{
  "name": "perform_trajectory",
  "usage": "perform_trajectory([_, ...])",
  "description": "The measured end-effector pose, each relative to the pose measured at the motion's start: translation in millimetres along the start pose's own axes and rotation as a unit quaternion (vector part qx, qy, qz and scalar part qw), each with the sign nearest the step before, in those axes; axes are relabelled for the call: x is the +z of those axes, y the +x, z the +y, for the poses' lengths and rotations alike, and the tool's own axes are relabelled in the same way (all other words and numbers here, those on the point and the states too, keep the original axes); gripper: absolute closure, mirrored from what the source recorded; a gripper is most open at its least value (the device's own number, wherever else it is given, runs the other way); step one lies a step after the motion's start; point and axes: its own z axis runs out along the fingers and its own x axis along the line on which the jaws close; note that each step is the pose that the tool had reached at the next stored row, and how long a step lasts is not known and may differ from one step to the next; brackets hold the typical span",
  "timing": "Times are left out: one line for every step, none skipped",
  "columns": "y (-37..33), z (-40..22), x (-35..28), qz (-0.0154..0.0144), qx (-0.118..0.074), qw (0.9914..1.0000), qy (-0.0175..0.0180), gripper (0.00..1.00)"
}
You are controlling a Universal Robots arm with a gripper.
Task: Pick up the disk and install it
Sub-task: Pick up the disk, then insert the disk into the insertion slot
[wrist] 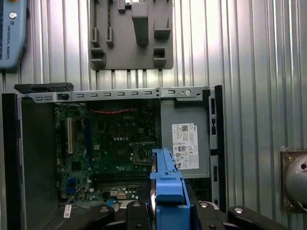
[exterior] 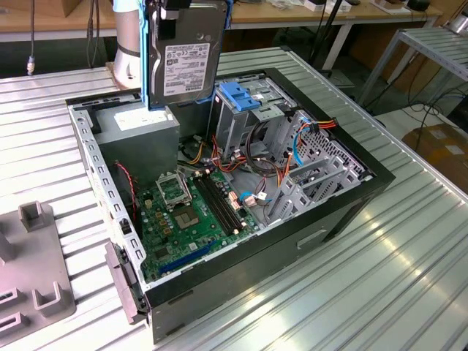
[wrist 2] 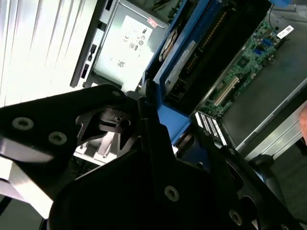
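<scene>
The disk [exterior: 186, 58], a grey metal drive with a white label in a blue carrier rail, hangs upright above the back corner of the open computer case [exterior: 351, 190]. My gripper [exterior: 175, 9] is shut on its upper edge at the top of the exterior view. In the first wrist view the carrier's blue edge [wrist: 168, 184] sticks out between the black fingers [wrist: 204, 211], over the power supply and motherboard. The second wrist view has the disk [wrist 2: 192, 52] edge-on beyond the gripper body. The grey drive cage [exterior: 248, 121] with a blue bracket [exterior: 238, 95] on top stands just to the exterior view's right of the disk.
Inside the case lie the green motherboard [exterior: 190, 212], the power supply [exterior: 135, 128] and loose coloured cables [exterior: 292, 146]. A grey fixture plate [exterior: 33, 270] lies on the ribbed metal table at the exterior view's left. A blue pendant [wrist: 9, 33] lies at the first wrist view's top left.
</scene>
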Motion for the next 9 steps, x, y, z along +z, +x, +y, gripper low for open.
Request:
perform_trajectory([0.0, 0.0, 0.0, 0.0000, 0.000, 1.00000, 0.0000, 0.63])
perform_trajectory([0.0, -0.1, 0.0, 0.0000, 0.000, 1.00000, 0.0000, 0.63])
perform_trajectory([0.0, -0.1, 0.0, 0.0000, 0.000, 1.00000, 0.0000, 0.63])
perform_trajectory([0.0, -0.1, 0.0, 0.0000, 0.000, 1.00000, 0.0000, 0.63])
perform_trajectory([0.0, -0.1, 0.0, 0.0000, 0.000, 1.00000, 0.0000, 0.63])
perform_trajectory([0.0, -0.1, 0.0, 0.0000, 0.000, 1.00000, 0.0000, 0.63])
perform_trajectory([0.0, -0.1, 0.0, 0.0000, 0.000, 1.00000, 0.0000, 0.63])
perform_trajectory([0.0, -0.1, 0.0, 0.0000, 0.000, 1.00000, 0.0000, 0.63])
perform_trajectory([0.0, -0.2, 0.0, 0.0000, 0.000, 1.00000, 0.0000, 0.63])
